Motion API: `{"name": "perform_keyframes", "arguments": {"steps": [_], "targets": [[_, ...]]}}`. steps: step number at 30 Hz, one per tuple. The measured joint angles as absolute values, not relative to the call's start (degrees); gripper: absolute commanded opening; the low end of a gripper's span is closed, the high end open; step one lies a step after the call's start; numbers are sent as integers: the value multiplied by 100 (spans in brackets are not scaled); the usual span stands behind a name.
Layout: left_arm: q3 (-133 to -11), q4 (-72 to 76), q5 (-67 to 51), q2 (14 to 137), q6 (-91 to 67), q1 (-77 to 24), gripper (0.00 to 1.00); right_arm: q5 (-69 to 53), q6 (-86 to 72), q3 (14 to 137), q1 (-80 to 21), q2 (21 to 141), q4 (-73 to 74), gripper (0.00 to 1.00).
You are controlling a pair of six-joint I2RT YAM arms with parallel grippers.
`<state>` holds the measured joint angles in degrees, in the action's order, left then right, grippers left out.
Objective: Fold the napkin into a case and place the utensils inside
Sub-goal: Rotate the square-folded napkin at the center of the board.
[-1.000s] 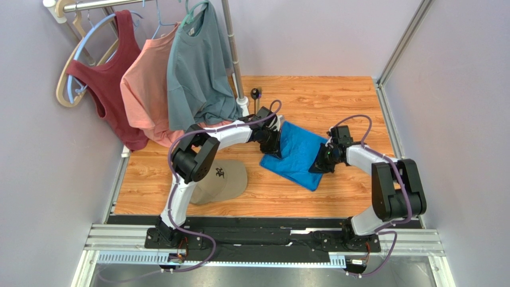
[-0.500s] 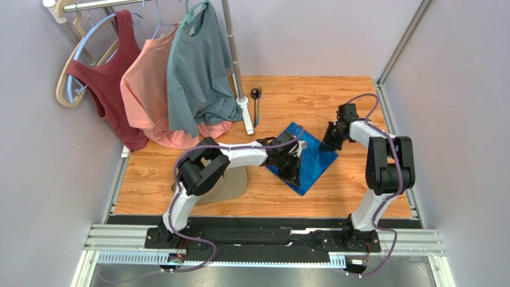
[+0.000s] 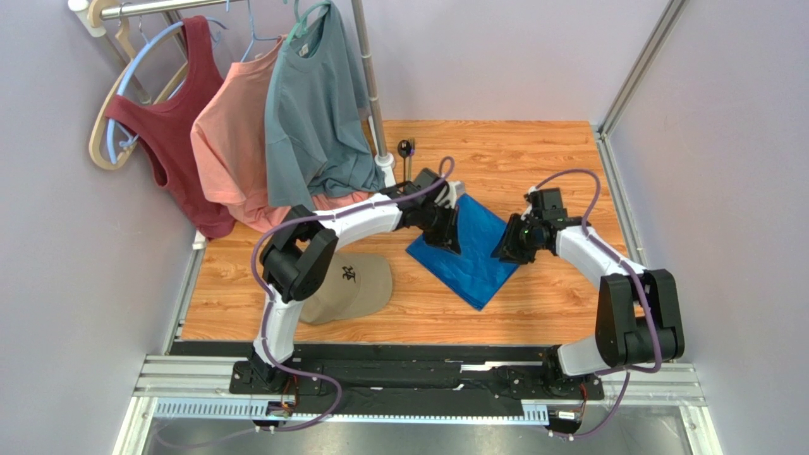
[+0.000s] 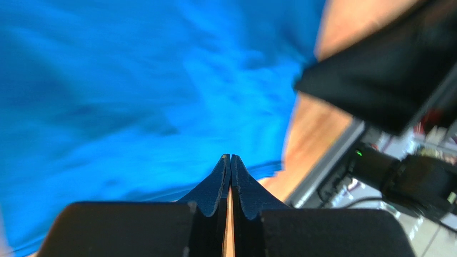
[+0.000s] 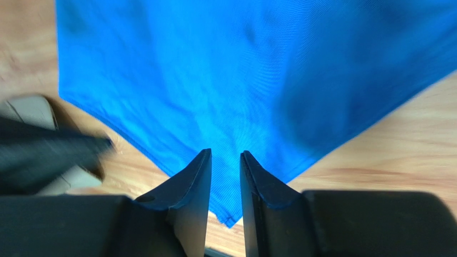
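Left end effector (image 4: 229, 158) is pinched shut; right end effector (image 5: 225, 156) is slightly parted and empty. The napkin (image 3: 472, 254) lies between them on the surface (image 3: 551, 152). Folding seems underway, and the next move likely calls for gripping an edge.

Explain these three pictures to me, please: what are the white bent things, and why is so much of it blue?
The white bent things are two robot arms, bolted at the near edge of a wooden table. One picture looks down from above. The other two come from a small camera on each wrist, so you see that arm's own black fingers up close. The blue is a napkin lying flat on the table between the arms. The left gripper has its fingers shut together over the cloth, with nothing visibly pinched. The right gripper stands slightly open above a corner of the napkin, holding nothing. Also there: a tan cap, a dark spoon by the rack's pole, and tops on hangers.
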<state>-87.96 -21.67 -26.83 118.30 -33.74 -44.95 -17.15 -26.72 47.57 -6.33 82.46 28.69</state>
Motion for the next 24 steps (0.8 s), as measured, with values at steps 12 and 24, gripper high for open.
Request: {"name": "perform_keyframes", "arguments": {"steps": [12,24], "targets": [[-8901,-2386,-2620,12514,-3142,-4156,6,-1461,-2604,5406,-921,9623,2709,31],[-8499,-1525,-3299,12514,-3988,-5159,6,-248,-2095,7179,-849,10256,3586,54]]}}
